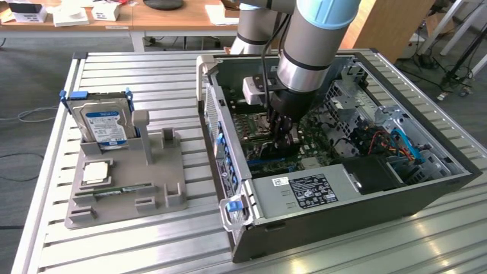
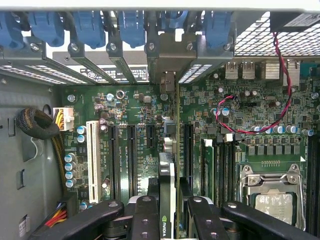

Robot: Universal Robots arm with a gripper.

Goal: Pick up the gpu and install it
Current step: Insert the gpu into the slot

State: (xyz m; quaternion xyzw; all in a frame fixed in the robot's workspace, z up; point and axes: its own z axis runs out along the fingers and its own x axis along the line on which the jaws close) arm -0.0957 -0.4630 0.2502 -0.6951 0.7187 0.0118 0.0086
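My gripper [image 2: 169, 220] is down inside the open computer case [image 1: 343, 200], over the green motherboard [image 2: 130, 105]. It is shut on the gpu [image 2: 170, 175], a thin card seen edge-on between the two black fingers [image 2: 145, 215]. The card runs from the fingers to the case's rear wall, where its grey bracket [image 2: 172, 55] meets the row of slot openings. It stands in line with the black expansion slots [image 2: 132, 155]. Whether its edge sits in a slot I cannot tell. In the exterior view the gripper [image 1: 281, 140] hangs over the board with the dark card [image 1: 270, 153] under it.
A grey fixture [image 1: 125, 188] on the exterior view's left holds a hard drive [image 1: 105, 125], a memory stick [image 1: 125, 188] and a square chip [image 1: 95, 171]. Inside the case are blue clips [image 2: 85, 25], a red-black cable [image 2: 260, 125], a CPU socket [image 2: 272, 197] and a power supply [image 1: 312, 191].
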